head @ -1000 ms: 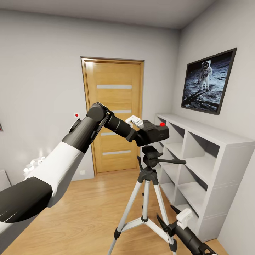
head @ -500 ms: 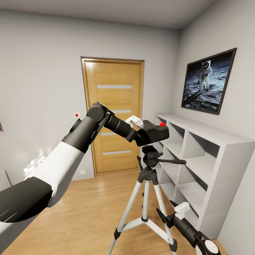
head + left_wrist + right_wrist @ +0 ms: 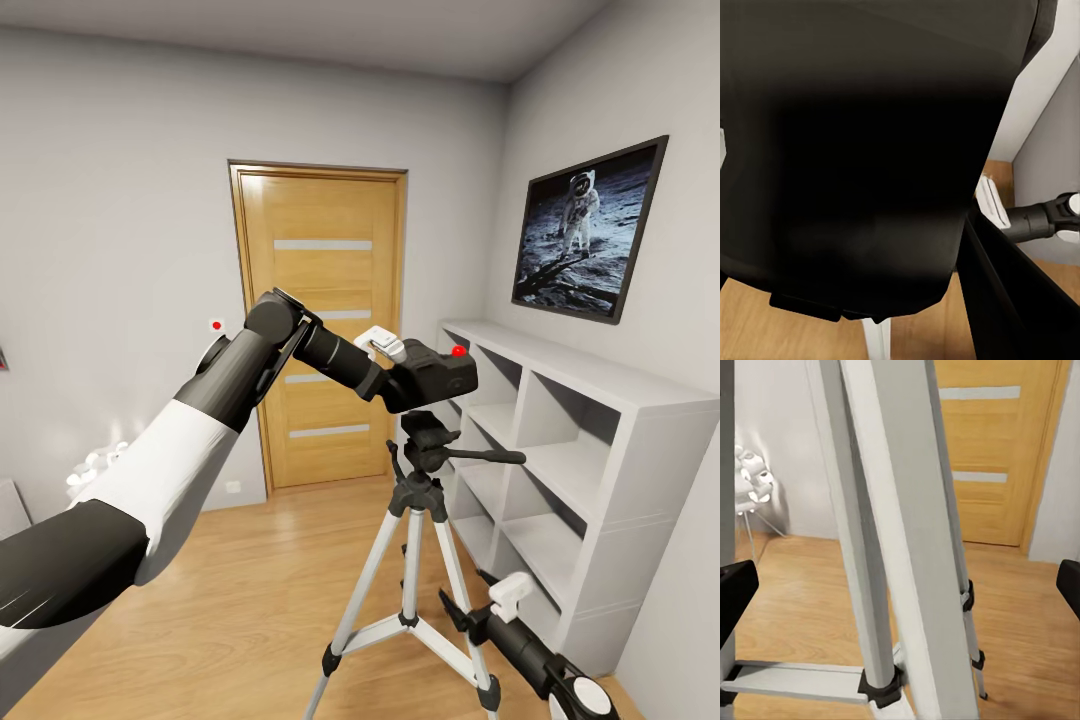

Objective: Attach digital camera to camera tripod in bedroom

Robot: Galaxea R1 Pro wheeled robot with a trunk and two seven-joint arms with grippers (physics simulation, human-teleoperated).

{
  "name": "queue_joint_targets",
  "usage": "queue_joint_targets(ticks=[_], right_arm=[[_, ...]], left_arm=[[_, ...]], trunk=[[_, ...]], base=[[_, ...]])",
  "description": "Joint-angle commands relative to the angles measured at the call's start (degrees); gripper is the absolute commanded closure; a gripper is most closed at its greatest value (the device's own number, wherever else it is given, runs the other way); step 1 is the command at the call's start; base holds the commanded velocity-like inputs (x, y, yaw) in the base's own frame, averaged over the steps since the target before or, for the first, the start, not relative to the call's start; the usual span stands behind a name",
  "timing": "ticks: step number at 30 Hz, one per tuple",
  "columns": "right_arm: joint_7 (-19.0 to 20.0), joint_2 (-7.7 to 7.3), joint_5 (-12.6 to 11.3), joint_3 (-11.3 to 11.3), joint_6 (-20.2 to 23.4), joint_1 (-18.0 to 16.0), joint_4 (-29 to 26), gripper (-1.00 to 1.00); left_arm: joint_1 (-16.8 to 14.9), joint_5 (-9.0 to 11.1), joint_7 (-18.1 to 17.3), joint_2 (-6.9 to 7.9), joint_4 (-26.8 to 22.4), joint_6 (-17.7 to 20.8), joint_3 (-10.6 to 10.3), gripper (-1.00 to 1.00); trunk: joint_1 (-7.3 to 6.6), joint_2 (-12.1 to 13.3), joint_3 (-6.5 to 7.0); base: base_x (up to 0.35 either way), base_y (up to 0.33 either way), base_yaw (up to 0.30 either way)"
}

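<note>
The digital camera (image 3: pixel 437 374), black with a red dot on top, hangs just above the head of the camera tripod (image 3: pixel 428 445); a narrow gap seems to separate them. My left gripper (image 3: pixel 408 378) is shut on the camera from the door side. In the left wrist view the camera's dark body (image 3: pixel 870 150) blocks nearly everything. My right gripper (image 3: pixel 466 600) is low beside the tripod's right leg (image 3: pixel 462 600), open. In the right wrist view its fingertips (image 3: pixel 735 585) stand wide apart at the edges, with the silver tripod legs (image 3: pixel 896 510) close ahead between them.
An oak door (image 3: pixel 320 300) with frosted strips is behind the tripod, with a white wall switch (image 3: pixel 216 325) to its left. A white cube shelf (image 3: pixel 590 460) lines the right wall under an astronaut poster (image 3: pixel 590 230). A white object (image 3: pixel 95 465) stands at the far left.
My right arm has risen a little and edged toward the tripod's leg. The left arm, the camera and the tripod have stayed put.
</note>
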Motion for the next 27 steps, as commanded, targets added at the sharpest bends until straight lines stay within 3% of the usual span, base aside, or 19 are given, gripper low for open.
queue_joint_targets(ticks=[1,10,27], right_arm=[[0.09,0.23,0.1,0.1,-0.04,-0.28,0.43,-1.0],[-0.46,1.92,3.73,0.08,-0.08,-2.74,3.89,-1.0],[-2.82,2.1,4.29,0.15,0.01,-5.61,5.22,-1.0]], left_arm=[[-0.03,-0.64,-0.64,-0.03,-0.03,0.53,0.06,1.0],[-0.03,-0.64,-0.64,-0.03,-0.03,0.53,0.06,1.0],[-0.01,-0.62,-0.64,-0.03,-0.03,0.53,0.06,1.0]], trunk=[[0.02,-0.05,-0.03],[0.02,-0.05,-0.03],[0.02,-0.05,-0.03]], base=[[0.0,0.0,0.0],[0.0,0.0,0.0],[0.0,0.0,0.0]])
